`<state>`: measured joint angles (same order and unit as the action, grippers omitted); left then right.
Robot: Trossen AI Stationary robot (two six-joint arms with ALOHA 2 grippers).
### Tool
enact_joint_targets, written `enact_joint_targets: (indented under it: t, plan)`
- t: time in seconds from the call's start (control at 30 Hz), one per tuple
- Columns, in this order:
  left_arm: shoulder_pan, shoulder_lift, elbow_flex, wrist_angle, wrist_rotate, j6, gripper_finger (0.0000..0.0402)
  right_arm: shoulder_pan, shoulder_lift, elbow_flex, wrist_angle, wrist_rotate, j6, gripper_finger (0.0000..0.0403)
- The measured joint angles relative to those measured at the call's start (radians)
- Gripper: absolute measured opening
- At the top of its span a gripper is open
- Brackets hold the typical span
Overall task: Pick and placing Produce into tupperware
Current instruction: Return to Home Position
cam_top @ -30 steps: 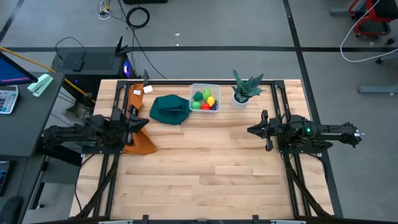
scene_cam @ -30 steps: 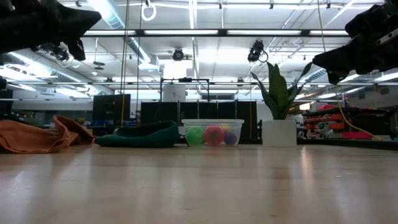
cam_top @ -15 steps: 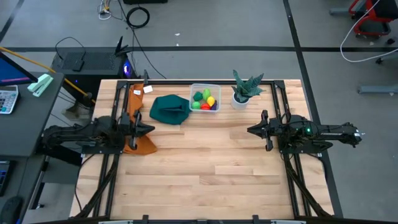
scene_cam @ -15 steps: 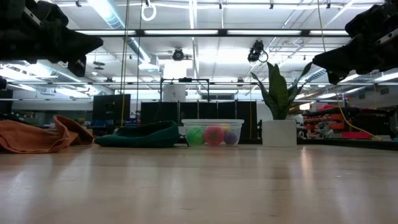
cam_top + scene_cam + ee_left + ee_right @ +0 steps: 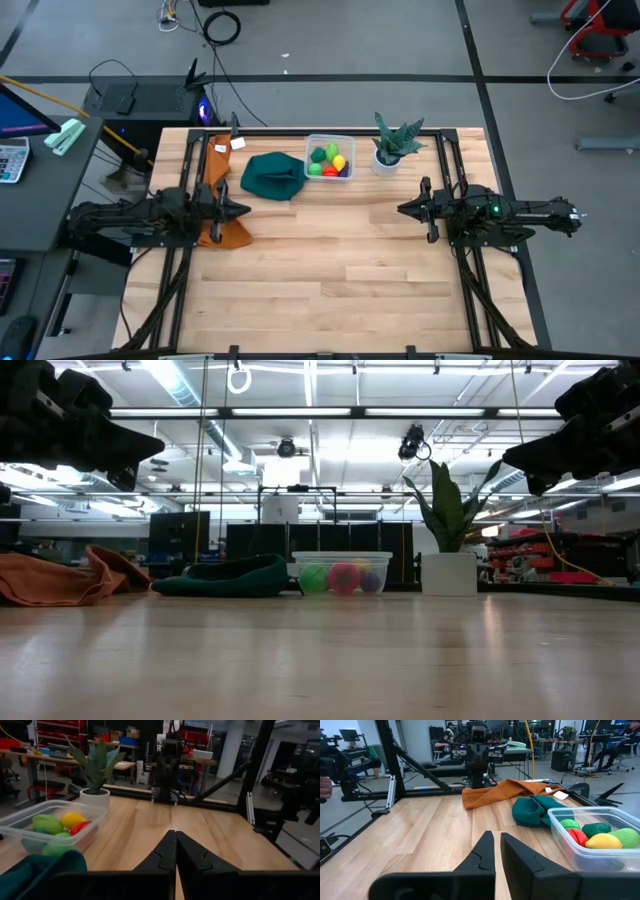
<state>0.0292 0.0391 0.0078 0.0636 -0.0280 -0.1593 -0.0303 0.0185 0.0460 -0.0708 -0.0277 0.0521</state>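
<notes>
Evidently job done: produce (image 5: 329,160) sat inside tupperware (image 5: 347,141) at desk (image 5: 330,270) far edge. Left claw (image 5: 243,210) pinched closed, empty, over orange cloth (image 5: 231,235). Right claw (image 5: 402,210) closed, empty, parked well clear.

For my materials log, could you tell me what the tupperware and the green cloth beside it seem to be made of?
The tupperware looks like clear, slightly glossy plastic: the produce shows through its walls. The green cloth appears to be soft matte fabric, lying in loose folds. The exact fibre cannot be told.
</notes>
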Motion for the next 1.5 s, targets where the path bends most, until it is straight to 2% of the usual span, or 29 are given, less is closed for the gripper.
enact_joint_targets:
  t: [0.23, 0.53, 0.73, 1.13, 1.5]
  plan:
    - [0.000, 0.000, 0.000, -0.013, 0.029, 0.044, 0.0004, 0.000, 0.000, 0.000, 0.000, 0.000, 0.000, 0.0000]
    - [0.000, 0.000, 0.000, -0.019, 0.032, 0.074, 0.0015, 0.000, 0.000, 0.000, 0.000, 0.000, -0.001, 0.0000]
    - [0.000, 0.000, -0.001, -0.015, 0.033, 0.033, 0.0009, 0.000, 0.000, 0.000, 0.000, 0.000, -0.001, 0.0000]
    - [0.000, 0.000, -0.001, -0.019, 0.034, 0.015, 0.0040, 0.000, 0.000, 0.000, 0.000, 0.000, -0.002, 0.0000]
    - [0.000, 0.000, -0.001, -0.020, 0.032, -0.013, 0.0026, 0.000, 0.000, 0.000, 0.000, 0.000, -0.003, 0.0000]
